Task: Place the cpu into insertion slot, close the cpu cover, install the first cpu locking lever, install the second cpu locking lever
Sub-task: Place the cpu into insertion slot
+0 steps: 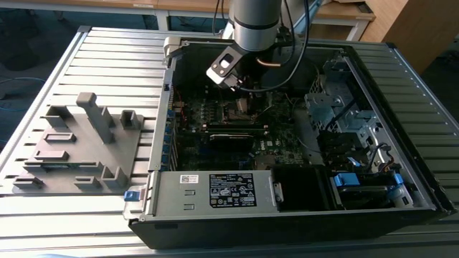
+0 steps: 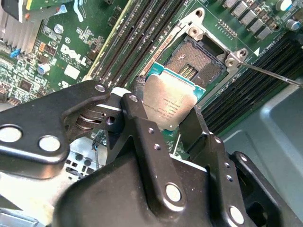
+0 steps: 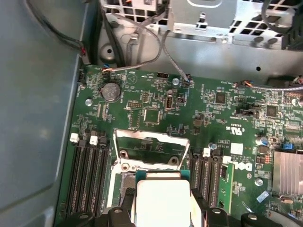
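the gripper (image 2: 166,117) is clamping the cpu (image 2: 171,100) between its fingers, holding it tilted just above the open slot (image 2: 196,59). the cover (image 3: 151,136) is standing raised at one edge of the slot, seemingly clear of the cpu. a thin lever (image 2: 270,73) is jutting out beside the slot, memory sockets (image 2: 137,33) are flanking it, and the case wall (image 2: 277,135) is lying near.

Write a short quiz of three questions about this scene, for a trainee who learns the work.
1. True or false: the cpu already sits in the insertion slot.
2. The cpu cover is: A) open, B) shut over the slot, C) held by the jaws.
3. What do the jaws of the gripper hold?
Key: 1 false, the slot is empty; 2 A; 3 the cpu.
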Action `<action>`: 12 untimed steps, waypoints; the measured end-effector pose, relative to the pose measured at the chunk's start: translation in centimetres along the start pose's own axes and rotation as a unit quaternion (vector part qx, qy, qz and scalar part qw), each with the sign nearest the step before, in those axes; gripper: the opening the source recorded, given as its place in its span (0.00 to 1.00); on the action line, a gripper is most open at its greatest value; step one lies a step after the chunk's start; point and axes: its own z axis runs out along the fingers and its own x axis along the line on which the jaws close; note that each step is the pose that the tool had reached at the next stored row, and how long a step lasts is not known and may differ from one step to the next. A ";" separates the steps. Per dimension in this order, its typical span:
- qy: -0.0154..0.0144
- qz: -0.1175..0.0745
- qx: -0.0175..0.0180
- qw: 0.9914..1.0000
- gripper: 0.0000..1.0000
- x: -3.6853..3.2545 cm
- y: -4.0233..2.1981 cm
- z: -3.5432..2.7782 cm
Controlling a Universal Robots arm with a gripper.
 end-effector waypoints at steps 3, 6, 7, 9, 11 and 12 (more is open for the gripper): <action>-0.002 0.017 0.000 1.000 0.54 0.00 0.00 0.01; -0.003 0.030 0.000 1.000 0.54 0.00 0.00 0.02; -0.003 0.033 0.000 0.999 0.54 0.00 0.00 0.02; -0.003 0.033 0.000 0.999 0.54 0.00 0.00 0.02; -0.003 0.033 0.000 0.999 0.54 0.00 0.00 0.02; -0.003 0.033 0.000 0.999 0.54 0.00 0.00 0.02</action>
